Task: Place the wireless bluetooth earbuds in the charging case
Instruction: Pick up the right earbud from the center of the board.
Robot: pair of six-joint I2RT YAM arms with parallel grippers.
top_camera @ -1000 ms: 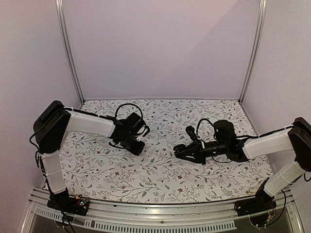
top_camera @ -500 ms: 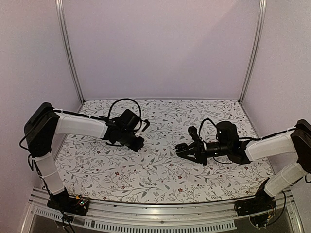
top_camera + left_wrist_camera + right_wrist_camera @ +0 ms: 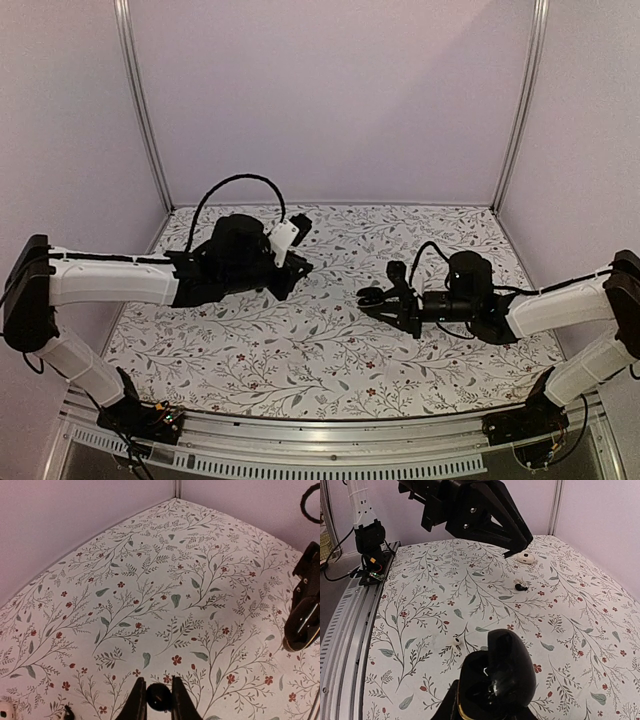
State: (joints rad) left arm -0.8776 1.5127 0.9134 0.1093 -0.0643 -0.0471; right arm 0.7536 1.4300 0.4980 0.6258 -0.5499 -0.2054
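One open charging case clamped in right gripper. Two earbuds: held earbud pinched by left gripper, loose earbud on table. Two white bits unidentifiable.

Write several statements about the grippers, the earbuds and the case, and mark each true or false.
1. The right gripper holds the charging case with its lid open. True.
2. The left gripper is empty. False: it pinches a small black earbud.
3. A second black earbud lies on the table. True.
4. The two grippers touch each other. False: they are apart.
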